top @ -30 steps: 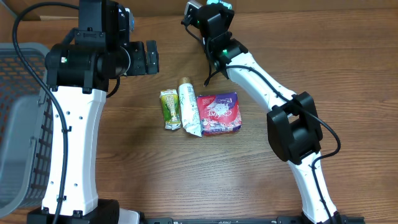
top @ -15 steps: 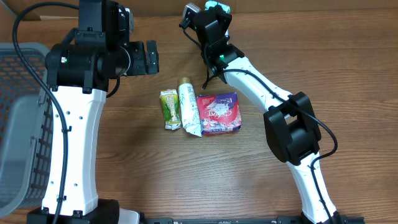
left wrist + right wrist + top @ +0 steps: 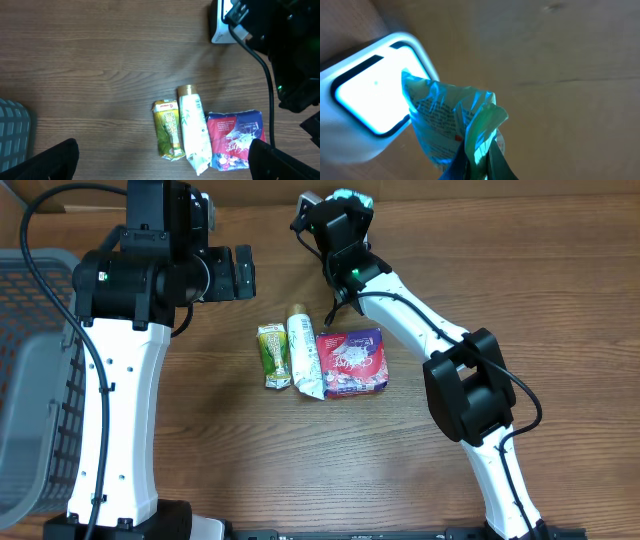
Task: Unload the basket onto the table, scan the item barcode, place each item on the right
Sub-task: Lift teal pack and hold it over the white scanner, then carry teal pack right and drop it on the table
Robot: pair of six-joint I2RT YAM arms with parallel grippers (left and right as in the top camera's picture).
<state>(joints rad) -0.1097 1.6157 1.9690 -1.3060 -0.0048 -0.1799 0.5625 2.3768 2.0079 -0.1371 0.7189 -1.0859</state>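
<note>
**Colleague:** What do your right fingers have?

**Me:** In my wrist view the right gripper is pinched closed on a crinkled pale blue-green foil packet. Its printed face is just beside the glowing window of the white box-shaped scanner, at the far side of the wooden table.

**Colleague:** And the left?

**Me:** The left gripper hangs with fingers spread wide, holding nothing. Mid-table I see a green packet, a white tube with a gold cap and a red and purple pouch side by side. A grey mesh basket sits at the left edge.
</note>
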